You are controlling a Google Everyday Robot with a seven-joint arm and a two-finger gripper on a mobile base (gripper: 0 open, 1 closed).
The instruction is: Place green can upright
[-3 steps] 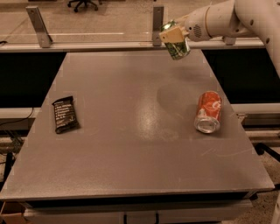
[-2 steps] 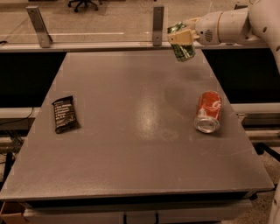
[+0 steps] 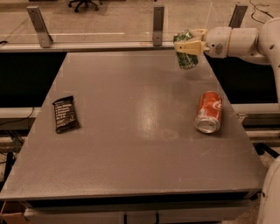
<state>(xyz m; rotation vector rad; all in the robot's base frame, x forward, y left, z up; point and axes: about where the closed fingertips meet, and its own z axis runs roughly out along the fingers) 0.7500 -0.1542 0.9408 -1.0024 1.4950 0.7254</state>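
One grey table (image 3: 131, 144) fills most of the view, its matt top carrying a faint sheen near the middle. Beyond its far edge runs a rail (image 3: 87, 45) with three upright posts, then pale floor and the foot of an office chair (image 3: 83, 4). A flat black packet (image 3: 65, 114) lies on the left part of the table. A red can (image 3: 208, 111) lies on its side toward the right, one silver end facing the near edge. A white arm (image 3: 236, 41) reaches in from the right, level with the far edge. Its gripper (image 3: 187, 46) is clamped across the upper part of the green can (image 3: 188, 60), with pale fingers pressed against the can's body. The green can is near upright with a slight tilt, over the far right corner of the table. It looks lifted off the surface and is well apart from the red can.
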